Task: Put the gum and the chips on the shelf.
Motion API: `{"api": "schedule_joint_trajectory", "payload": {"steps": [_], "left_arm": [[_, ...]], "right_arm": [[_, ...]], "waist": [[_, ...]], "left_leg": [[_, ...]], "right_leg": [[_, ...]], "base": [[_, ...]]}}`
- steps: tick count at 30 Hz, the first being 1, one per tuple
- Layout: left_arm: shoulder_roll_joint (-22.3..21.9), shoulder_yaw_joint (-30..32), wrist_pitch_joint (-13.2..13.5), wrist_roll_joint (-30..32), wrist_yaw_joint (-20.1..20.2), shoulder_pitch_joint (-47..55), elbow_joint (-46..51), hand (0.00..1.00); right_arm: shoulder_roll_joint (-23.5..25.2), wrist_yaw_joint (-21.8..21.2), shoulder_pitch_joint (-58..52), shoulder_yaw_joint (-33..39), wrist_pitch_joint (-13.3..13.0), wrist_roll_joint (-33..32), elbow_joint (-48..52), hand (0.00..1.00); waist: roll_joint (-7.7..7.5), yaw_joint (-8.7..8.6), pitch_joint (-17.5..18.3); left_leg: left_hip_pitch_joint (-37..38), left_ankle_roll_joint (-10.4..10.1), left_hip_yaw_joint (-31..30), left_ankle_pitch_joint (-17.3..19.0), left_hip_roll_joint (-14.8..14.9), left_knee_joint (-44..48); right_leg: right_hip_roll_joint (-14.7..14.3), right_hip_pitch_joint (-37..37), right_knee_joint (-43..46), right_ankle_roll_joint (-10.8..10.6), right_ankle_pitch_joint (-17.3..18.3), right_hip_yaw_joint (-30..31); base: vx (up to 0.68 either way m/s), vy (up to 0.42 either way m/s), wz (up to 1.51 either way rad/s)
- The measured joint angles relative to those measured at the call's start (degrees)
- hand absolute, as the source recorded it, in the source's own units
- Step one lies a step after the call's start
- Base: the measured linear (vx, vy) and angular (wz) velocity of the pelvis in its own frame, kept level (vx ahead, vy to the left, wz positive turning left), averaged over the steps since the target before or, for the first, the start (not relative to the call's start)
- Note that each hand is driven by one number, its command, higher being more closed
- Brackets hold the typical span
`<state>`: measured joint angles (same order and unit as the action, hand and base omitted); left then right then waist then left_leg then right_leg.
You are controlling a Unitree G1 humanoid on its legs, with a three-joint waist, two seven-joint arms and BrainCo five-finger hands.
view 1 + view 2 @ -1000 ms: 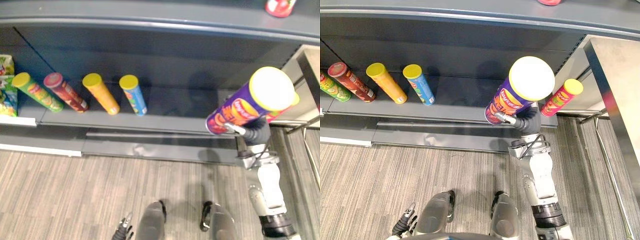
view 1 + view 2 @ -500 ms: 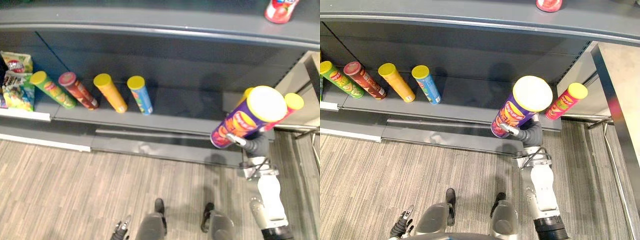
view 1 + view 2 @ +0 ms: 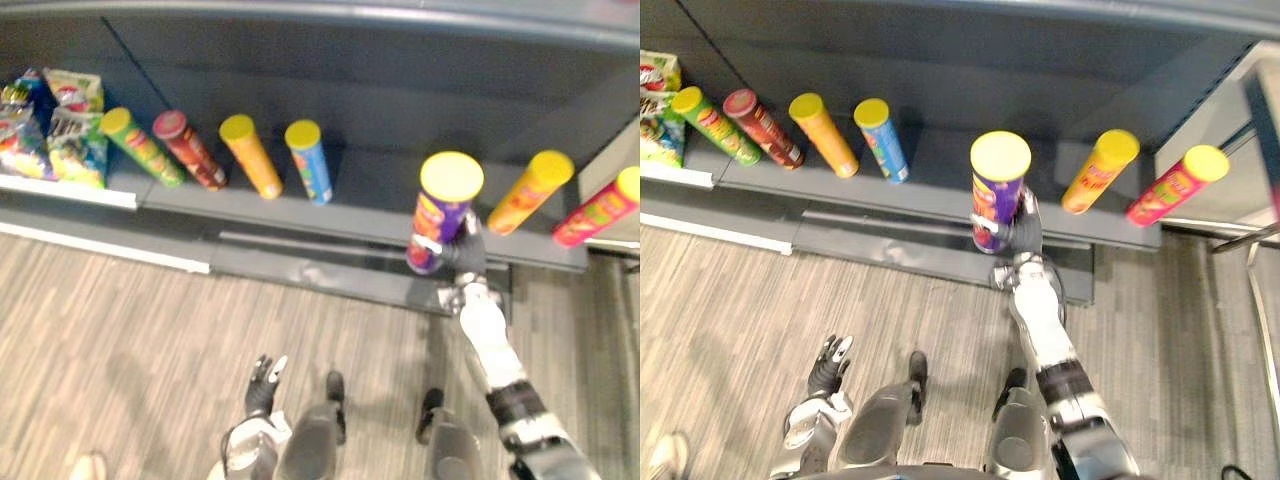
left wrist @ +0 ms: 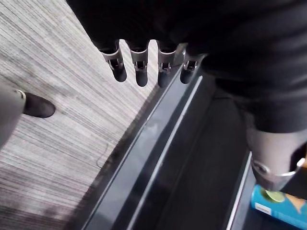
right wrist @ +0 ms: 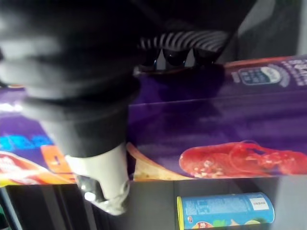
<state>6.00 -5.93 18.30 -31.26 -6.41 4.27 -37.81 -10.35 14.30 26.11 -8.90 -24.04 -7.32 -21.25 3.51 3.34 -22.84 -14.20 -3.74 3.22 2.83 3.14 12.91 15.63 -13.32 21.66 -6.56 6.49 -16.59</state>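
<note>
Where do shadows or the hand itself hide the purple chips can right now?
Right wrist view: the right hand covers part of the purple chips can, and shade darkens the can beside the hand. Right eye view: the can's yellow lid is brightly lit, the shelf behind it in shadow.

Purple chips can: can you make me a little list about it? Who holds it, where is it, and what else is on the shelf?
thing: purple chips can, yellow lid, upright
holder: right robot hand, curled round its lower part
place: front edge of the shelf; resting or not, cannot tell
robot's-left neighbours: green can, red can, orange can, blue can
robot's-right neighbours: yellow-orange can, pink can
far left: snack bags
left robot hand: open, low, holding nothing
</note>
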Motion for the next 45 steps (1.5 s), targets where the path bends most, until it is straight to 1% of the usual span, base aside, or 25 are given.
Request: {"api": "schedule_joint_trajectory", "payload": {"steps": [1, 3, 4, 7, 8, 9, 11, 12, 13, 18, 20, 23, 27, 29, 32, 35, 39, 41, 45], "left_arm": [[-0.2, -0.5, 0.0, -0.1, 0.0, -0.8, 0.1, 0.00], [-0.2, -1.0, 0.0, -0.1, -0.1, -1.2, 0.9, 0.00], [-0.2, -1.3, 0.0, -0.1, -0.1, -1.3, 1.8, 0.00], [-0.2, -2.9, 0.0, -0.2, -0.1, -1.9, 2.9, 0.00], [-0.3, -3.7, 0.0, -0.5, -0.1, -2.2, 3.6, 0.00], [-0.3, -4.2, 0.0, -1.4, -0.1, -2.5, 3.8, 0.00], [-1.3, -4.6, 0.0, -2.4, -0.4, -3.7, 4.8, 0.00], [-1.5, -4.8, 0.0, -2.4, -0.6, -4.1, 5.0, 0.00], [-1.7, -5.0, 0.0, -2.4, -0.8, -4.2, 6.0, 0.00], [-2.8, -5.0, -0.1, -2.4, -1.6, -4.3, 7.8, 0.00], [-3.2, -5.0, -0.1, -2.4, -1.8, -4.3, 8.7, 0.00], [-3.9, -5.0, -0.1, -2.5, -1.9, -4.4, 10.9, 0.00], [-4.3, -4.6, -0.1, -4.5, -2.0, -4.5, 12.0, 0.00], [-5.1, -4.2, -0.1, -4.6, -2.1, -4.6, 13.7, 0.00], [-5.9, -3.6, -0.1, -4.6, -2.1, -4.6, 15.2, 0.00], [-6.0, -3.6, -0.1, -4.7, -2.2, -4.5, 15.7, 0.00], [-6.0, -3.3, -0.2, -4.7, -2.3, -4.6, 17.3, 0.00], [-6.2, -3.2, -0.2, -4.7, -2.3, -4.6, 17.5, 0.00], [-6.5, -2.9, -0.2, -4.7, -2.6, -4.6, 17.5, 0.00]], "right_arm": [[0.0, 1.5, 2.1, 0.6, 0.0, 0.8, -1.7, 1.00], [0.0, 3.8, 5.0, 1.6, 0.0, 1.3, -4.4, 1.00], [-0.2, 5.7, 6.7, 2.6, 0.0, 2.4, -6.1, 1.00], [-1.2, 9.4, 11.0, 4.4, 0.1, 3.0, -9.3, 1.00], [-1.6, 11.0, 13.0, 4.8, 0.0, 3.0, -10.4, 1.00], [-2.0, 11.7, 14.0, 5.2, 0.0, 3.1, -11.1, 1.00], [-3.4, 15.2, 17.8, 6.4, 0.0, 5.3, -12.8, 1.00], [-3.8, 15.8, 18.6, 6.4, 0.0, 5.6, -13.0, 1.00], [-4.5, 17.4, 19.9, 6.7, 0.0, 6.7, -13.4, 1.00], [-5.6, 21.9, 23.9, 7.2, 0.0, 8.3, -13.4, 1.00], [-5.9, 22.8, 24.6, 7.3, 0.0, 9.6, -13.4, 1.00], [-7.9, 24.0, 26.1, 6.0, 0.1, 9.7, -13.4, 1.00], [-8.1, 25.0, 28.9, 4.1, 0.1, 9.7, -13.4, 1.00], [-8.9, 25.4, 29.4, 3.2, 0.2, 9.7, -13.1, 1.00], [-9.0, 25.5, 30.8, 1.2, 0.6, 9.7, -13.1, 1.00], [-9.0, 25.2, 32.3, -0.7, 0.9, 9.6, -13.1, 1.00], [-9.5, 23.6, 33.8, -2.3, 1.3, 9.3, -13.2, 1.00], [-10.2, 22.0, 34.9, -3.2, 1.3, 8.4, -13.5, 1.00], [-10.2, 21.2, 36.8, -5.1, 1.3, 8.3, -14.4, 1.00]], "waist": [[0.77, 0.28, -0.4], [1.61, 0.80, -1.1], [1.97, 1.51, -1.8], [2.64, 2.41, -2.6], [2.92, 3.09, -2.9], [3.17, 3.35, -3.2], [3.95, 4.39, -4.2], [4.14, 4.82, -4.3], [4.37, 4.94, -4.5], [4.90, 5.29, -5.4], [5.00, 5.64, -5.5], [5.34, 6.62, -5.8], [5.55, 7.00, -5.9], [5.58, 7.88, -5.9], [5.69, 7.99, -5.9], [5.82, 8.29, -6.0], [5.82, 8.78, -6.0], [5.84, 9.47, -6.0], [5.84, 10.01, -6.0]], "left_leg": [[-1.1, 0.4, -0.4, -0.2, -0.3, 0.3], [-2.6, 0.4, -0.6, -0.9, -0.6, 0.3], [-3.3, 0.4, -0.6, -1.5, -0.7, 0.3], [-6.0, 0.3, -1.0, -2.9, -0.9, 0.5], [-7.1, 0.4, -1.0, -3.3, -0.8, 0.8], [-7.5, 0.2, -1.0, -3.5, -0.8, 1.2], [-9.1, 0.3, -1.1, -3.6, -1.0, 2.4], [-9.5, 0.3, -1.2, -3.6, -1.0, 2.7], [-10.4, 0.3, -1.4, -3.6, -1.0, 3.3], [-13.1, 0.3, -2.1, -3.5, -1.4, 4.9], [-14.1, 0.2, -2.2, -3.5, -1.4, 5.5], [-16.3, -0.2, -2.4, -2.9, -1.1, 7.5], [-19.3, -0.2, -2.5, -2.1, -0.4, 10.4], [-20.8, 0.3, -2.3, -1.7, -0.1, 11.6], [-22.7, 0.3, -1.5, -1.8, 0.8, 12.9], [-24.1, 0.4, -0.5, -1.8, 1.5, 13.6], [-26.1, 0.4, -0.6, -1.9, 1.7, 14.8], [-27.3, 0.3, -0.8, -1.8, 1.9, 15.4], [-29.0, 0.3, -0.8, -2.0, 2.3, 15.7]], "right_leg": [[0.6, -1.1, 0.9, 0.0, 0.3, -0.1], [1.3, -2.8, 2.6, 0.1, 0.9, -0.5], [1.8, -3.8, 3.8, 0.2, 1.3, -0.8], [2.6, -6.5, 5.8, 0.4, 2.3, -1.8], [2.8, -7.7, 6.5, 0.5, 2.4, -1.7], [2.9, -8.1, 6.9, 0.7, 2.4, -1.7], [3.5, -9.8, 8.8, 1.1, 2.5, -1.8], [3.6, -10.3, 9.2, 1.2, 2.6, -1.7], [3.8, -11.1, 9.9, 1.2, 3.0, -1.9], [5.0, -13.9, 13.2, 1.8, 4.5, -2.3], [5.1, -14.8, 14.1, 1.9, 4.9, -2.4], [5.3, -16.7, 15.8, 2.3, 5.5, -2.5], [5.4, -18.9, 17.8, 2.8, 6.1, -2.9], [5.6, -20.1, 19.0, 3.0, 6.6, -3.0], [6.0, -21.5, 20.5, 3.4, 7.2, -3.6], [6.1, -23.1, 21.3, 3.4, 7.3, -3.4], [6.2, -25.0, 22.5, 3.6, 7.7, -3.4], [6.2, -26.0, 23.2, 3.9, 7.9, -3.5], [6.1, -27.7, 23.8, 4.1, 8.2, -3.8]], "base": [[-0.17, -0.002, 0.21], [-0.13, -0.018, 0.27], [-0.14, -0.041, 0.30], [-0.09, -0.040, 0.24], [-0.05, -0.040, 0.12], [-0.05, -0.037, 0.05], [-0.03, -0.039, 0.05], [-0.03, -0.052, 0.06], [-0.02, -0.036, 0.08], [0.00, -0.057, 0.11], [0.00, -0.047, 0.05], [0.00, -0.052, 0.05], [-0.02, -0.048, 0.03], [-0.03, -0.039, 0.08], [-0.03, -0.047, 0.13], [-0.02, -0.030, 0.00], [0.00, -0.021, 0.01], [0.00, -0.055, 0.02], [0.00, -0.053, 0.03]]}}
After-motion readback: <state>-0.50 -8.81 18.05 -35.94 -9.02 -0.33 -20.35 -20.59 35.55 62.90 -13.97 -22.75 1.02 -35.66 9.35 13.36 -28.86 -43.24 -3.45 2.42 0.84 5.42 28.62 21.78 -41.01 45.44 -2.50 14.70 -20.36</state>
